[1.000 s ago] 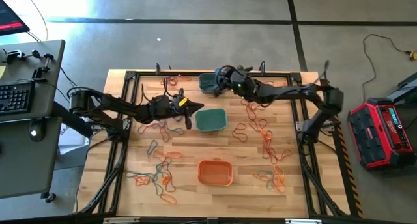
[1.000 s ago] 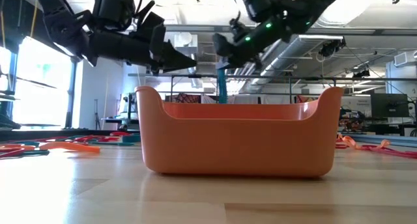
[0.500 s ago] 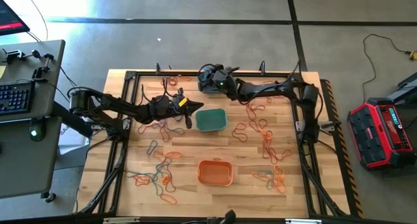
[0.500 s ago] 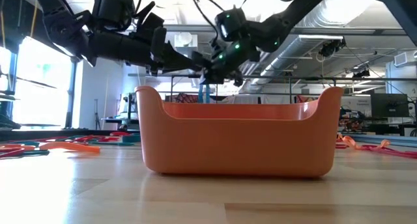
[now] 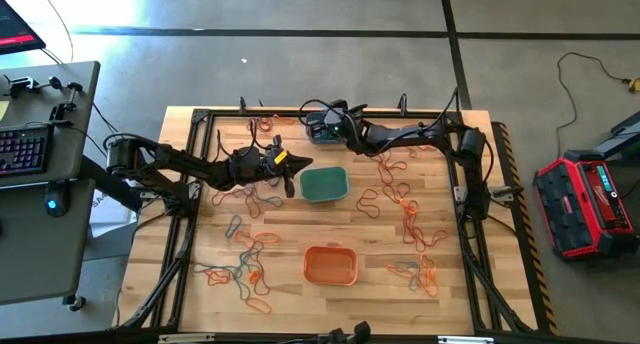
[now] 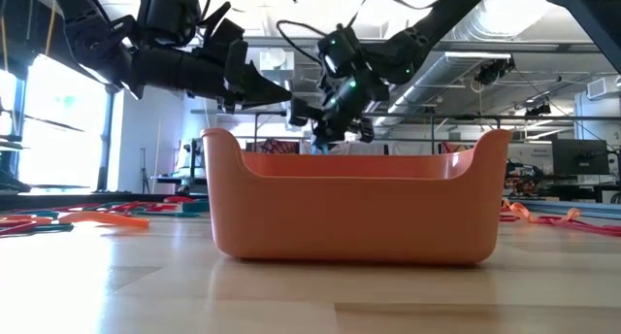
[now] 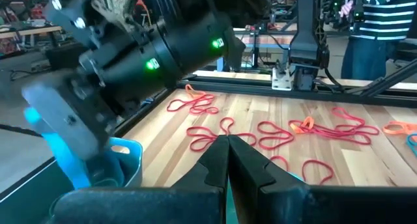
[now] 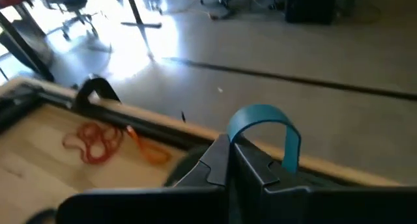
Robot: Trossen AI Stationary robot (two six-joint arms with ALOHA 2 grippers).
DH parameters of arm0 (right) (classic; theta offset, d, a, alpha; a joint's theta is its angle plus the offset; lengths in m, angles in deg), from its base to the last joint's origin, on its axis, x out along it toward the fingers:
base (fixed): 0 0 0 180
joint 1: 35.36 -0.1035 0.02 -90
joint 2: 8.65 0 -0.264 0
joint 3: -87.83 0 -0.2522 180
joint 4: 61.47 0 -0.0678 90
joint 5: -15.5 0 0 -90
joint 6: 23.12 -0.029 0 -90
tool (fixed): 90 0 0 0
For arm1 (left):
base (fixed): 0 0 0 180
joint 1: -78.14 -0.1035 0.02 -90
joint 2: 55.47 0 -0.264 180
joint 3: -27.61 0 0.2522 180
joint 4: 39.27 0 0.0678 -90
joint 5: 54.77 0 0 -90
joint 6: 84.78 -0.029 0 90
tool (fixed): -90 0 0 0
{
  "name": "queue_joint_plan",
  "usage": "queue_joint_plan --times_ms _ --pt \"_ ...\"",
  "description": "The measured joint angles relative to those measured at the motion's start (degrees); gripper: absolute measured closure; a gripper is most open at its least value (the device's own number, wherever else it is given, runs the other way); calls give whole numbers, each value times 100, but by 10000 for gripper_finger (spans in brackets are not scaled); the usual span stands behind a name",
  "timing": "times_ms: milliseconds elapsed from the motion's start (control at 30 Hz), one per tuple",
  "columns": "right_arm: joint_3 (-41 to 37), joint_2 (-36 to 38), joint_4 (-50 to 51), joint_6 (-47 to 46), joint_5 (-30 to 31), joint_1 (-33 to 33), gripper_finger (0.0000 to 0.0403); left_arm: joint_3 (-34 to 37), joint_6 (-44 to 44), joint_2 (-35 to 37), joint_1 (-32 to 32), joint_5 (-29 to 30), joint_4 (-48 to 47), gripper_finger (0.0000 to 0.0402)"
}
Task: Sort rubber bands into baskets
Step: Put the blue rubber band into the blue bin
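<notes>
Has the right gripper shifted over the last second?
Yes. In the high view the right gripper, shut on a blue band, has moved left to over the grey-blue basket.

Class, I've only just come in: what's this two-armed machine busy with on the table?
It is sorting rubber bands into baskets. The right claw, shut on a blue band, is over the grey-blue basket at the table's far edge. The left claw, shut and empty, waits beside the teal basket. Many bands lie loose around the orange basket.
</notes>
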Motion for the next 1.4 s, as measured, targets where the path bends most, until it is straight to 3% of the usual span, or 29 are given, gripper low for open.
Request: queue_joint_plan --times_ms 233,533,800,900,1033,1300,1400 --pt "-4 -1 936 -236 -44 49 355 0 0 0 2 0 -2 401" --pt "7 5 1111 -288 -327 46 264 0 0 0 2 -1 -4 401" --pt "1097 16 2585 -125 -579 39 252 -2 0 0 2 64 -8 401" --pt "1584 20 3236 331 -642 33 251 -4 0 0 2 74 -16 401" --pt "1964 20 3883 844 -1239 190 263 -4 0 0 2 76 -43 401" --pt "1858 -109 3967 1271 -1931 989 386 -4 -3 0 -2 97 -67 401" --pt "1853 -224 3686 1501 -1996 1173 395 -4 -55 0 -2 99 -82 401"
